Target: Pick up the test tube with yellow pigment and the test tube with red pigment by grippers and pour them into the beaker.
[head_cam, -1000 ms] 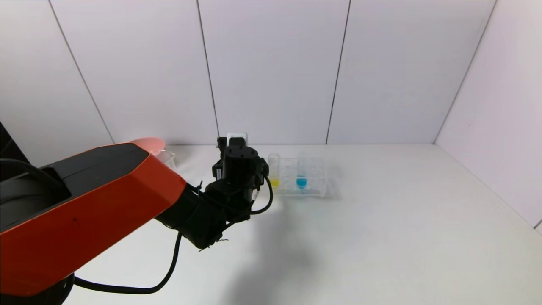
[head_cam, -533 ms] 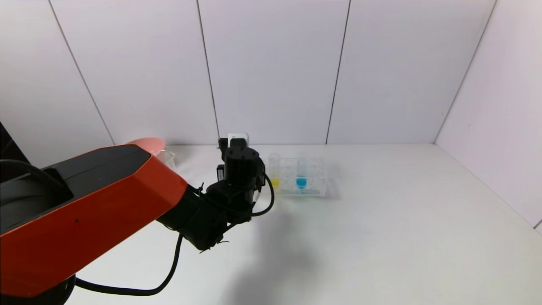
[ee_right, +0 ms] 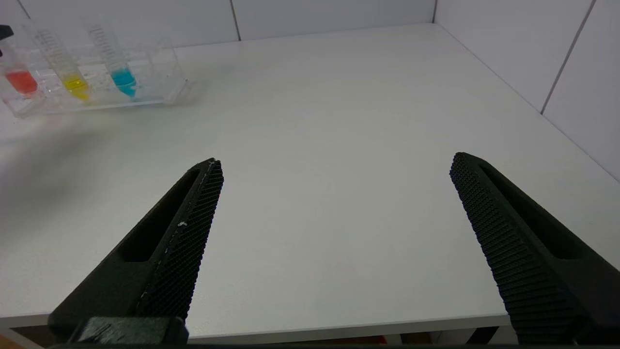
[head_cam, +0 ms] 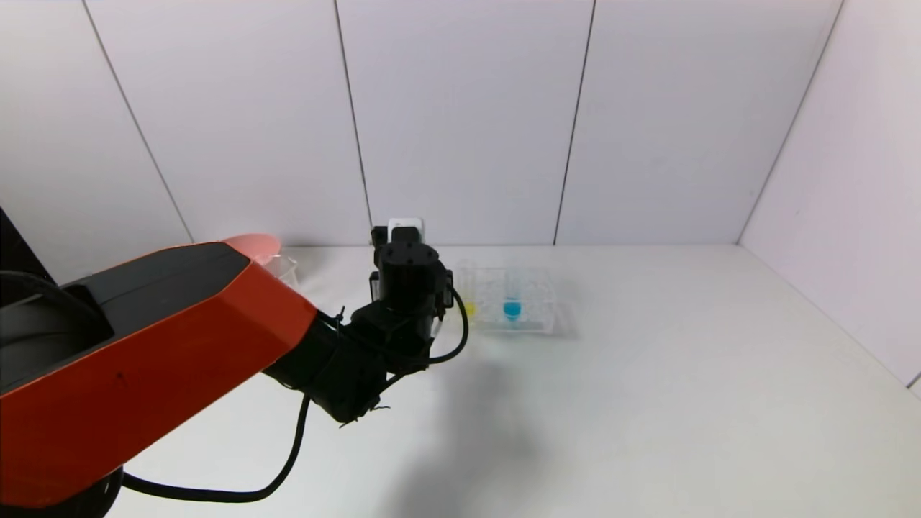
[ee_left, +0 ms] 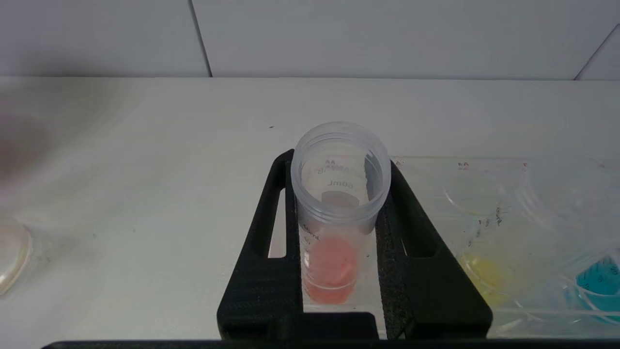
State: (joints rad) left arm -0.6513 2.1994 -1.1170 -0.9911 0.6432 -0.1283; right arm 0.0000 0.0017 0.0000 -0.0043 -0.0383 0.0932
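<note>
Two black fingers (ee_left: 264, 252) of the left gripper (ee_left: 339, 242) squeezed the test tube with red pigment (ee_left: 334, 228), while the right gripper (ee_right: 334, 242) sat wide open at five o'clock.

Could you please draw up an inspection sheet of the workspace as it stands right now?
Surface: white table, bare in front.
Job's things: red tube gripped in rack; yellow tube racked beside blue tube; beaker at far left.
Clutter: pink bowl behind the beaker.
Grippers: left pincer shut on the red tube; right pincer open, parked over the near edge.
Cables: black cable loops under the left arm.
Surroundings: white panelled walls.
</note>
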